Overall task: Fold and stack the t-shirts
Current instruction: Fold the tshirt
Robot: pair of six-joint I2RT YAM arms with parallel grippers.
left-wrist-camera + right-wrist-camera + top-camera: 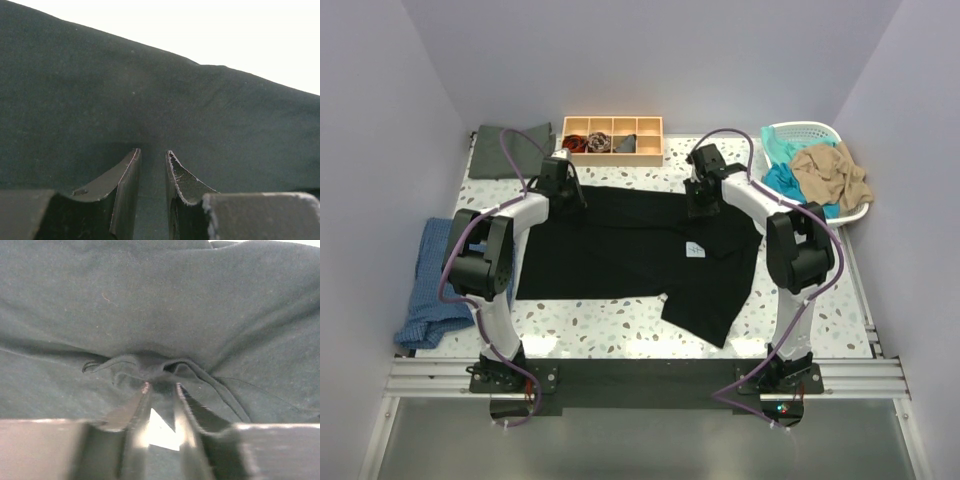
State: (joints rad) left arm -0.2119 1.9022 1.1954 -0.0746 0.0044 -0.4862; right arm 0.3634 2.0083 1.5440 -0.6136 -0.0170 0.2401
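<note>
A large black t-shirt lies spread flat on the speckled table, a small white tag on its right half. My left gripper sits at its back left edge. In the left wrist view its jaws stand narrow, and the dark cloth runs between them at the left gripper. My right gripper is at the shirt's back edge, right of centre. In the right wrist view the right gripper pinches a puckered fold of black cloth at its tips.
A dark grey-green shirt lies at the back left. A wooden compartment tray holds small cloth bundles at the back. A white basket at the right holds teal and tan shirts. Blue cloth hangs off the left edge.
</note>
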